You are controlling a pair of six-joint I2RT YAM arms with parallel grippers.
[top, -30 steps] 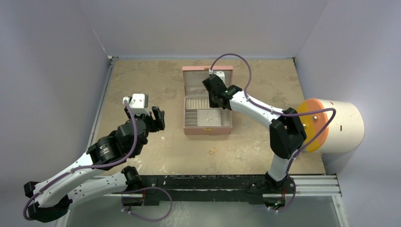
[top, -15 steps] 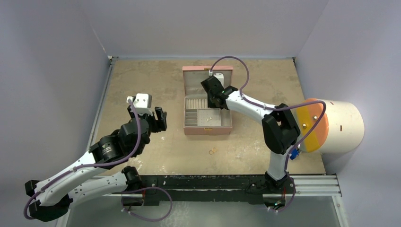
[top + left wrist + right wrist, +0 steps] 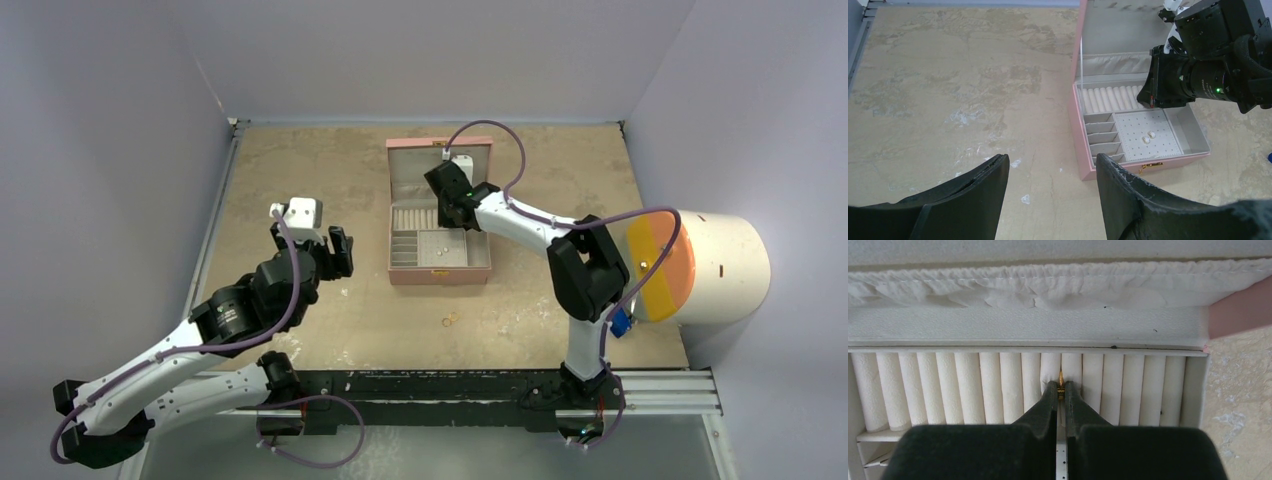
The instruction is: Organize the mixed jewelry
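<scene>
Only its wrist view shows the right pincer (image 3: 1061, 389) pinching a gold piece (image 3: 1061, 379) at the rolls (image 3: 973, 386); left pincer (image 3: 1052, 172) gapes empty.

Bright soft even light, faint shadows on the desk (image 3: 300, 170), top view clear, close right tool (image 3: 1061, 392) slightly blurry

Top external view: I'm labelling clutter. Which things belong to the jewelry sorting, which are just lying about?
Job: pink box, studs inside, gold rings on table, gold piece in right gripper.
Lying about: white-and-orange cylinder.
</scene>
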